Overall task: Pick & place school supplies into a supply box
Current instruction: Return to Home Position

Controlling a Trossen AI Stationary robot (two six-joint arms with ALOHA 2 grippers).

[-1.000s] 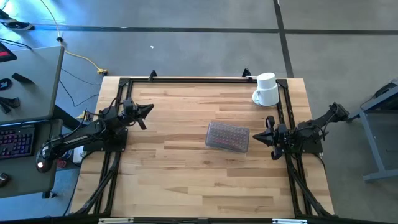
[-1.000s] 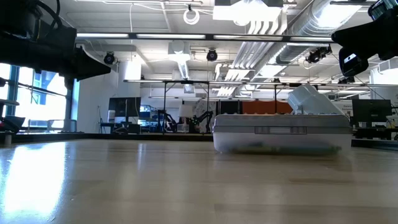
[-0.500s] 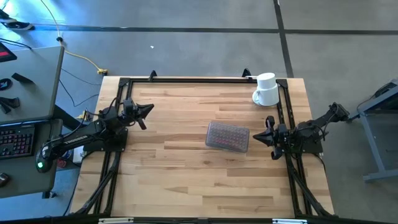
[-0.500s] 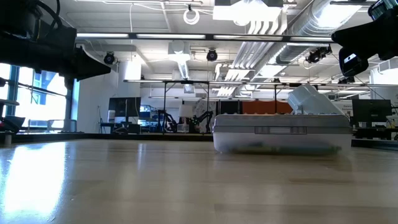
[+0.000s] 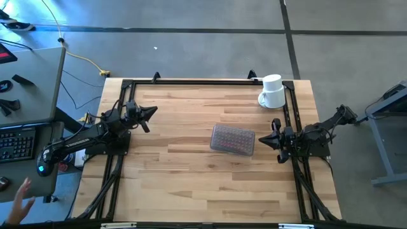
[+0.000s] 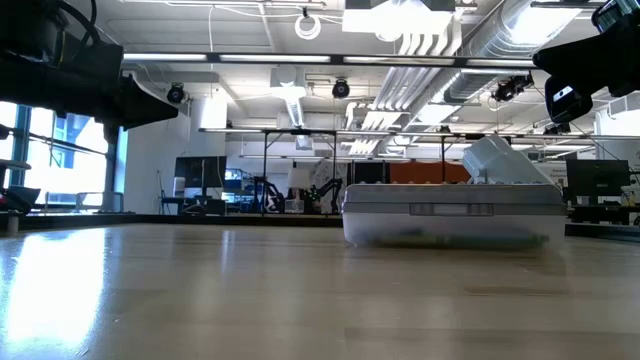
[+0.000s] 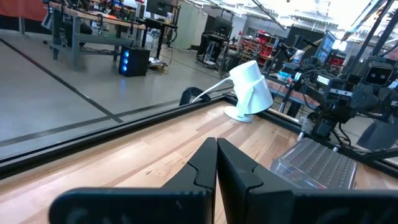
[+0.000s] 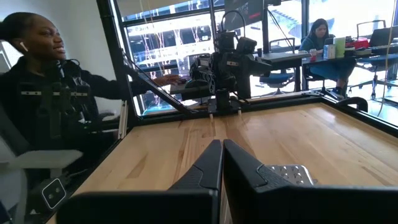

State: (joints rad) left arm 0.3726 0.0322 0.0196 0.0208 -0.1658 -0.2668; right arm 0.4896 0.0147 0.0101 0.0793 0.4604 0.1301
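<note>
The supply box (image 5: 233,139) lies flat a little right of the middle of the table (image 5: 191,184), its dotted grey lid down. In the low view a dark line of school supplies (image 6: 440,238) shows through the clear lower half, so the packing looks finished to me. Nothing else of the set is lying out on the wood that I can see.

The right gripper (image 5: 270,140) is nearest to it, just beside the box's right end but apart from it, pointing in along the table. Its own camera shows the two fingers pressed together with nothing between them. The left gripper (image 5: 151,112) sits well apart at the left edge, also pinched closed and empty, aimed across toward the white mug (image 5: 272,92) in the far right corner.

Both arms look folded in at their stands, so I'd judge the trip home to be all but over. To finish it well:
- keep both pairs of fingers closed
- settle each arm slowly onto its rest
- let the right one make no swing toward the box or the mug, since a nudge could slide either

A person's hand (image 5: 19,202) shows off the table's near left corner, close to the left arm's base; I'd want that arm quiet while it's there.
</note>
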